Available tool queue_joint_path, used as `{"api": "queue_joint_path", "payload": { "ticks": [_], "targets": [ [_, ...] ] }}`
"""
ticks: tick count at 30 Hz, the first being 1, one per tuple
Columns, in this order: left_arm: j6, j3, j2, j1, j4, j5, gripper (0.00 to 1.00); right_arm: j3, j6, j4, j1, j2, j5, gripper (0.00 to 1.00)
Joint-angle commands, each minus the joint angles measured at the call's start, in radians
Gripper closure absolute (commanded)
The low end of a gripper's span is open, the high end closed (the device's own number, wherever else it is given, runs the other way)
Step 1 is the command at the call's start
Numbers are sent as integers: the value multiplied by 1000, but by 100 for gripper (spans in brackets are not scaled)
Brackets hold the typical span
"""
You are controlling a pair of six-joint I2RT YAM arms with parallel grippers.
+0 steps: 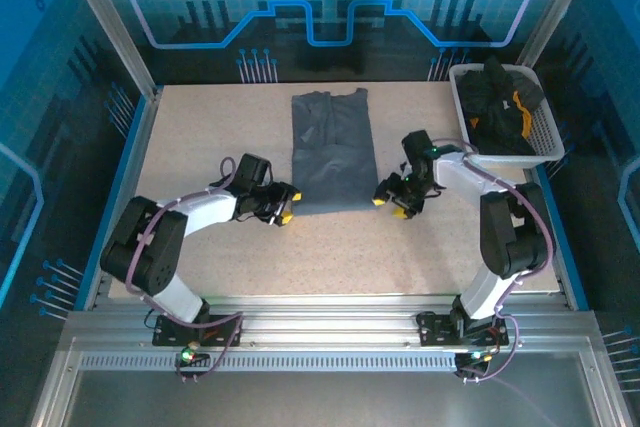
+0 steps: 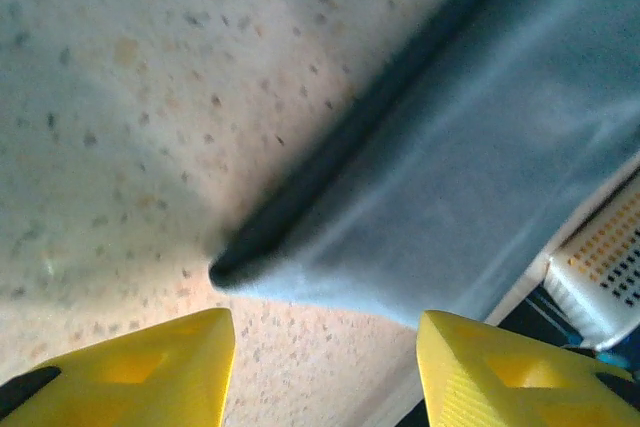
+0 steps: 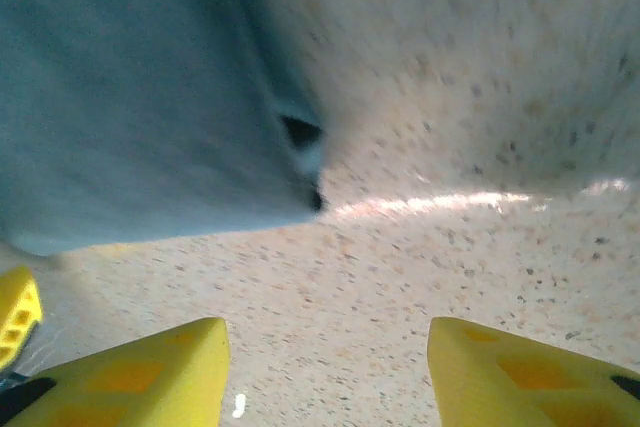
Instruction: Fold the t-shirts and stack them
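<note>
yellow fingertips of the left gripper and the right gripper stand apart and empty; closing short, or on one layer only, would likely skew the next fold. the grey t-shirt lies midway across the table, its near left corner just ahead of the left gripper, its near right corner just ahead of the right.

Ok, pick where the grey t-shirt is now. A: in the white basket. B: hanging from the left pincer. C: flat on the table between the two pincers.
C: the grey t-shirt lies flat on the table, with the left pincer and right pincer open at its near corners, gripping nothing.
</note>
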Motion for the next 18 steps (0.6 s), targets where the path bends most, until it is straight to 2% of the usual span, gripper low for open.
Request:
{"api": "queue_joint_path", "payload": {
  "ticks": [1,6,8,9,11,13,15,18],
  "targets": [
    [-72,61,64,-2,53,4,50,0,54,127,11,51,-75,44],
    [-101,102,152,-24,54,25,57,85,57,130,15,148,-76,46],
    [-103,126,186,-28,50,36,63,126,57,114,21,185,-68,50],
    [-102,137,198,-28,50,31,69,146,54,109,24,207,-68,53],
    [-102,152,202,-25,46,11,84,180,55,103,30,250,-76,66],
    [-91,169,192,-22,28,-10,98,210,60,91,34,284,-74,84],
    [-60,181,174,-22,-15,-20,100,223,63,77,38,286,-52,94],
    [-18,152,126,-22,-81,-16,100,215,55,46,49,248,1,100]
  ]
}}
